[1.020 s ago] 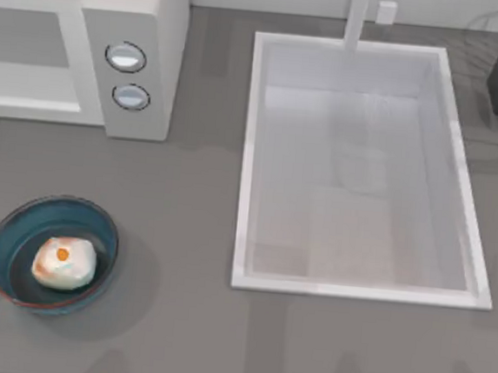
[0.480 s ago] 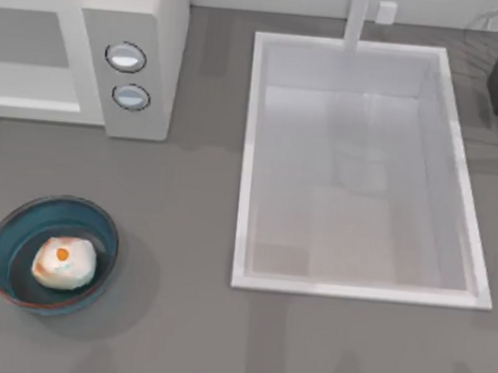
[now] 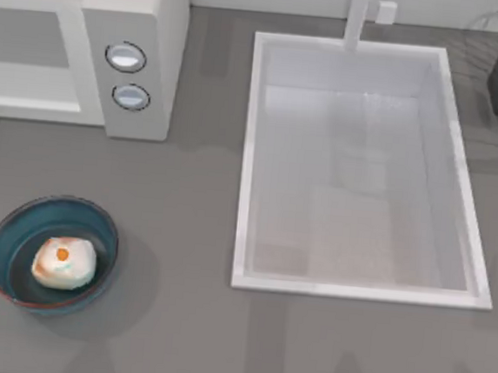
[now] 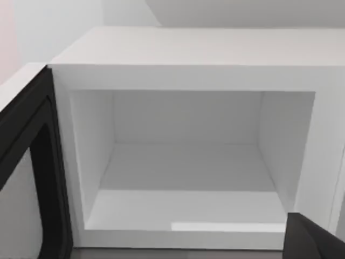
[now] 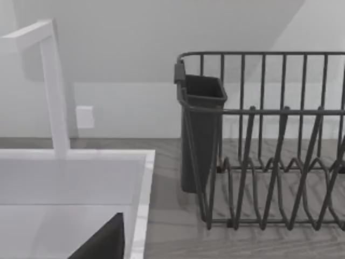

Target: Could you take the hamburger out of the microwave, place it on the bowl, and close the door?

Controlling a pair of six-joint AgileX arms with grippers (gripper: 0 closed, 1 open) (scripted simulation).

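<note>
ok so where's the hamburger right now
In the top view, the hamburger sits inside the dark-blue bowl at the table's front left, below the microwave.

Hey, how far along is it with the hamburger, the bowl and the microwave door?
Done: the hamburger sits in the bowl at the table's left. The microwave is empty inside. In hand: nothing is being held. Left: the door hangs open, so it needs swinging shut.
</note>
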